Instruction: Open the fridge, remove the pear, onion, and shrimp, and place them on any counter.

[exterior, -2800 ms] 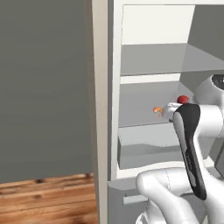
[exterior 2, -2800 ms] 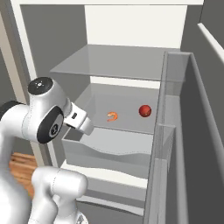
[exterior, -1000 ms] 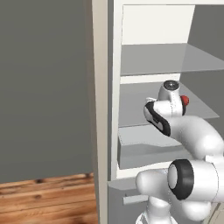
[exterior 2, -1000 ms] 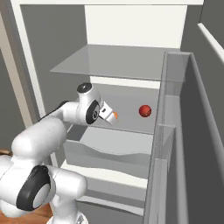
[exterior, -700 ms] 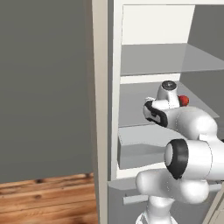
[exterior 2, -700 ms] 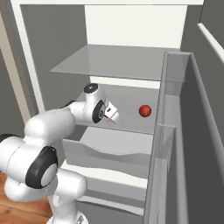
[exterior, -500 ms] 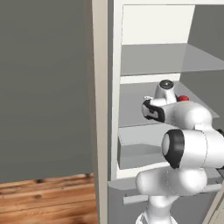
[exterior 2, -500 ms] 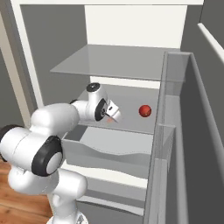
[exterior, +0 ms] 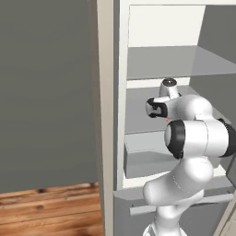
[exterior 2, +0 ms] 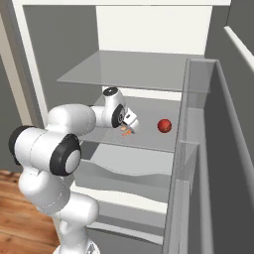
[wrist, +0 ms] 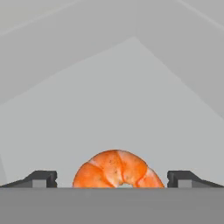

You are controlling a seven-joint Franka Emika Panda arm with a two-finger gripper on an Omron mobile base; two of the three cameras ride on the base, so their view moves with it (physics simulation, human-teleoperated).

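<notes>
gripper point(wrist: 113, 178) of mine is spread wide, its two dark fingertips point(wrist: 40, 178) standing apart at the bottom of the hand view, one at 8 o'clock and the other at 4 o'clock. between them, at 6 o'clock, sits the shrimp point(wrist: 117, 169), an orange curl arched upward, with a clear gap to each tip, so nothing is clamped.

from the right base view my gripper point(exterior 2: 130, 124) reaches into the open fridge point(exterior 2: 149, 30) over the middle grey shelf point(exterior 2: 149, 136), and the shrimp point(exterior 2: 127, 131) shows as a small orange bit just under the hand. the onion point(exterior 2: 164, 125), a dark-red ball, rests on the same shelf at 3 o'clock from my gripper, near it but apart. another grey shelf point(exterior 2: 124, 69) lies above, at 12 o'clock, and the grey drawer point(exterior 2: 124, 176) sits below the middle shelf at 6 o'clock.

from the left base view my arm point(exterior: 196, 138) rises at 4 o'clock and my hand point(exterior: 159, 107) is mostly hidden behind it inside the fridge point(exterior: 120, 92), above the drawer point(exterior: 143, 161). a speck of orange shows just below the hand. wooden floor point(exterior: 46, 209) lies at 7 o'clock, with a grey wall point(exterior: 46, 92) above it.
</notes>
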